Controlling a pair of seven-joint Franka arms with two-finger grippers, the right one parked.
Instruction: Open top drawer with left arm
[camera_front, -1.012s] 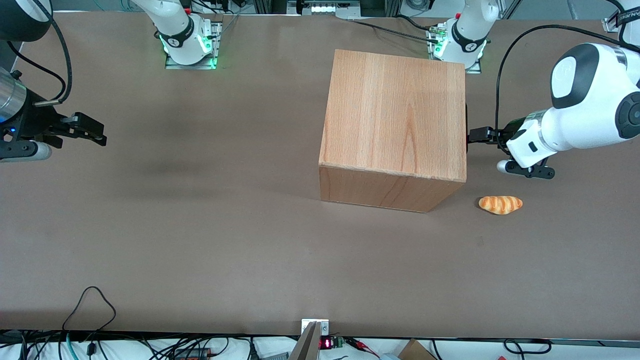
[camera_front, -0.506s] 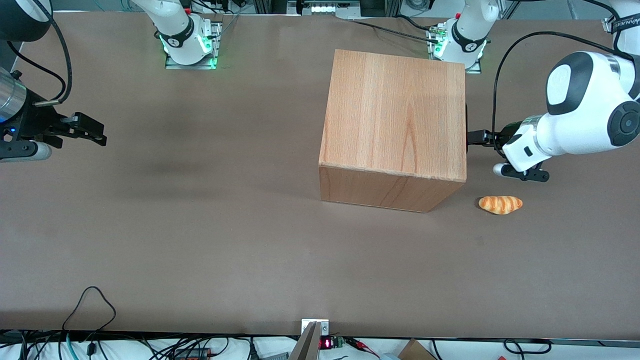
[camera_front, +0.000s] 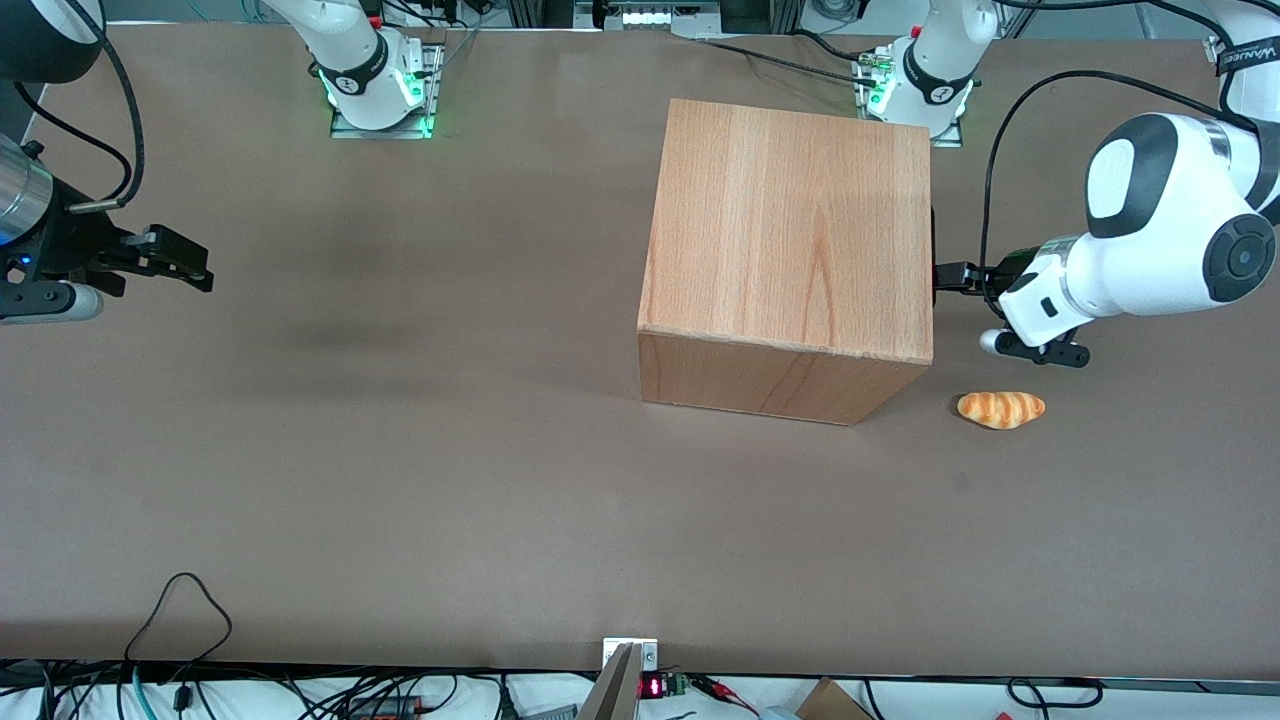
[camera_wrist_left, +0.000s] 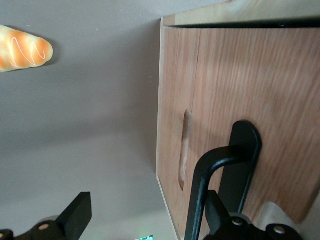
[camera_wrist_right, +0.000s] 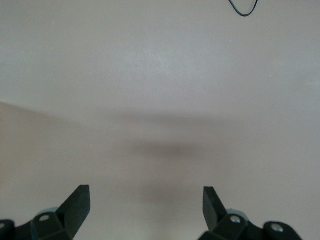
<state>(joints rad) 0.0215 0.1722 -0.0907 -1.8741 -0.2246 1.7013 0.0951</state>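
- While the slim black two-finger gripper of the glossy white left arm sits right at the cabinet face that looks toward the working arm's end of the table, its jaws stand wide apart, closed on nothing; one finger lies just beside the black bar handle, the other hangs over bare table.
- That handle belongs to the top drawer's light-wood front panel, which looks flush in the large plain wooden cube cabinet; by my judgement the drawer is not yet pulled.
- Risk: the handle seems off-centre between the fingers, so closing now could pinch only its edge and slip off, or miss it.
- Risk: a crooked pull might drag the whole cabinet instead of sliding the drawer.
- An orange striped bread roll lies on the brown table near the gripper, nearer the front camera; a low swing could knock it.
- No brand or writing is legible.
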